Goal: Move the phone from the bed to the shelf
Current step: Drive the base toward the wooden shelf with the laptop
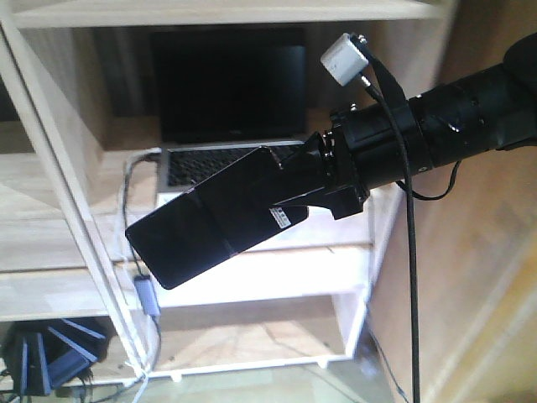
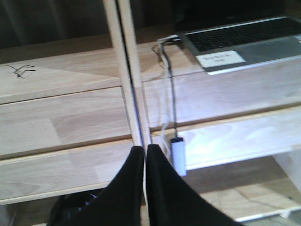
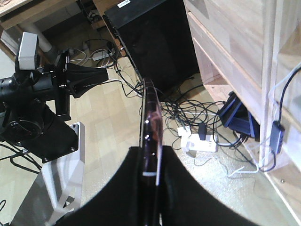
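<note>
The right fingers [image 3: 188, 202] are pinching the phone [image 1: 210, 218] by one end (edge-on in the wrist view), its long axis slanting down-left towards the shelf [image 1: 277, 273] board before the laptop [image 1: 226, 92]; the left fingers [image 2: 127, 193], pressed together, are holding nothing.

The phone [image 1: 210, 217], in the right hand [image 3: 151, 162], hangs before the laptop [image 1: 226, 88] on the shelf [image 1: 50, 290], probably apart.
</note>
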